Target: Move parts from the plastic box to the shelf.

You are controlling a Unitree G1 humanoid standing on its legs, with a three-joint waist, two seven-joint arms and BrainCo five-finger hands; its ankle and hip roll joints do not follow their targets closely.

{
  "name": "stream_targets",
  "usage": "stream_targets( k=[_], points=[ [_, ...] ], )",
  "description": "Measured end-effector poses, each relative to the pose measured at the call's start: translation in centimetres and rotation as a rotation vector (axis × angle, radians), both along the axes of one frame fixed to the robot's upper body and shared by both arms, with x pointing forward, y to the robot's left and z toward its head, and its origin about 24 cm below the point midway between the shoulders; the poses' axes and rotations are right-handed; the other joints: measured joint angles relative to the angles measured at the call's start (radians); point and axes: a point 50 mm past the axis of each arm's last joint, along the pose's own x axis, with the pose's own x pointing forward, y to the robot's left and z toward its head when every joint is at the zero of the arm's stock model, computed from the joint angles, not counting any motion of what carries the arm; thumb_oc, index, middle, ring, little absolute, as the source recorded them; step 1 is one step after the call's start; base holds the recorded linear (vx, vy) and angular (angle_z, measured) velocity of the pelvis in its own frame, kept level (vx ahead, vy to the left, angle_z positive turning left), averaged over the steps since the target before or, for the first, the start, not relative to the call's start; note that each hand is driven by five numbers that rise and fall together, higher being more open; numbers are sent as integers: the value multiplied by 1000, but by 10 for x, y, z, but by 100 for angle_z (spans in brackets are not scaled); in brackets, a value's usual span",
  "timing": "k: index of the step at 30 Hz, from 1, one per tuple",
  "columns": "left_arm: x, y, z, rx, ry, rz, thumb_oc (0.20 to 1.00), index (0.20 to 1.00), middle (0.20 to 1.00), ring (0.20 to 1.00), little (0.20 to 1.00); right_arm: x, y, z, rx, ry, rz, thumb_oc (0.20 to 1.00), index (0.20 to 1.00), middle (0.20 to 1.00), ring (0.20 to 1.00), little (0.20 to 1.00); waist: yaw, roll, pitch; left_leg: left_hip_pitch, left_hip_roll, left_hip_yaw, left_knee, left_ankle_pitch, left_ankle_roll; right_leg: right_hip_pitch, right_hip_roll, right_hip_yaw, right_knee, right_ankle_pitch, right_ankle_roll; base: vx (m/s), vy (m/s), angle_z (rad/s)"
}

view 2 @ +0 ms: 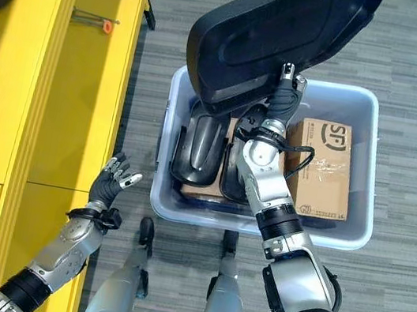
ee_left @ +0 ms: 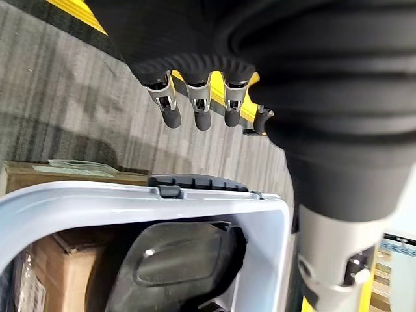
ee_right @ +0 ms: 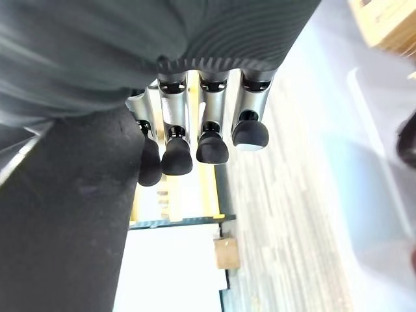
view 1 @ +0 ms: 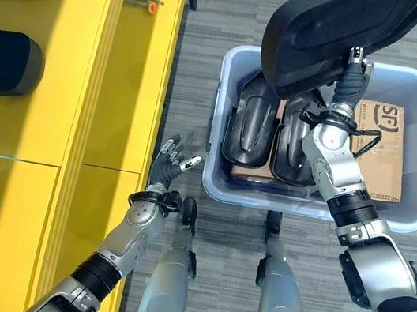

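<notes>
My right robot hand (view 1: 353, 78) holds a large black moulded part (view 1: 334, 29) raised above the plastic box (view 1: 415, 211), at the far side of the scene. In the right wrist view my fingers (ee_right: 177, 156) curl against the part's dark surface, so I read the grasp as closed on its lower edge. The part is tilted, its hollow side facing up toward my head.

My left robot hand (view 1: 169, 159) hangs between the box and the yellow shelf (view 1: 58, 99), fingers spread and relaxed, carrying nothing. It is just beside the box's left wall, apart from it.

Contents remaining in the box: two more black parts (view 1: 252, 127) standing side by side at the left, and a cardboard carton (view 1: 386, 146) at the right. On the shelf, two dark parts (view 1: 2, 61) already lie at the far left, and a small orange-tipped tool (view 1: 150, 7) rests on the shelf's far end.

Step in hand, as I judge it: lift-out is done for this part; transfer to the shelf has not yet begun.

Next move requirements:
1. Carry the part leftward, clear of the box's rim.
2. Consider supporting its free end with my left robot hand, since a one-edge grip on so broad a piece may let it swing.
3. Set it down on bare shelf, near the parts already placed.
</notes>
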Motion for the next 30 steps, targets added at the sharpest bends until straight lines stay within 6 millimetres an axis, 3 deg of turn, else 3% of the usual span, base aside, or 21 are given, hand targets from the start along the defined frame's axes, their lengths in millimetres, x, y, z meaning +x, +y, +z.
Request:
stream_targets(
  k=[3,7,13,17,22,24,26,27,29,30],
  points=[
    [-4,1,-7,4,35,-9,1000,1000,1000,1000,1000,0,-1,-10,-15,27,23,200,200,200,200,200,-1,1,-15,29,2,0,0,-8,-1,29,1,0,0,-7,-1,30,-37,-1],
    [-11,11,-13,-1,64,3,1000,1000,1000,1000,1000,-3,-6,-38,-25,106,63,200,200,200,200,200,-2,4,-56,101,10,1,0,-25,-6,99,8,-1,0,-22,-5,42,-86,-2],
    [-24,18,-26,-5,111,13,1000,1000,1000,1000,1000,-6,-4,-69,17,215,160,200,200,200,200,200,-2,4,-152,145,34,-20,-5,-41,-15,152,32,-15,7,-52,-16,0,-95,6],
    [-31,24,-31,-14,134,43,1000,1000,1000,1000,1000,-6,1,-75,42,240,211,200,200,200,200,200,2,-2,-169,168,64,-40,-1,-43,-21,160,58,-34,66,-93,-34,-54,-156,11],
    [-41,32,-38,-18,162,68,1000,1000,1000,1000,1000,-6,8,-83,35,276,259,200,200,200,200,200,42,-10,-205,136,111,-82,12,-43,-21,128,111,-67,123,-134,-65,-93,-146,16],
    [-42,29,-41,-32,171,66,1000,1000,1000,1000,1000,-5,6,-80,37,268,262,200,200,200,200,200,65,2,-217,79,132,-138,7,-30,11,96,127,-137,149,-156,-90,-111,-108,65],
    [-46,29,-45,-34,193,69,1000,1000,1000,1000,1000,-5,8,-81,34,272,272,200,200,200,200,200,90,11,-216,64,137,-133,12,-30,42,95,141,-154,157,-159,-95,-111,-80,54],
    [-40,17,-45,-55,190,44,1000,1000,1000,1000,1000,-7,-1,-86,39,282,254,200,200,200,200,200,88,32,-215,21,134,-118,48,-41,84,103,118,-213,178,-177,-107,-89,-91,117],
    [-42,7,-52,-64,222,13,1000,1000,1000,1000,1000,-10,-4,-94,48,304,255,200,200,200,200,200,88,29,-213,23,135,71,72,-148,157,131,53,-296,193,-198,-106,-228,-177,141],
    [-43,5,-54,-63,231,3,1000,1000,1000,1000,1000,-11,-3,-97,42,313,260,200,200,200,200,200,93,30,-209,21,123,109,142,-153,164,142,27,-311,210,-208,-98,-231,-131,146]
  ],
)
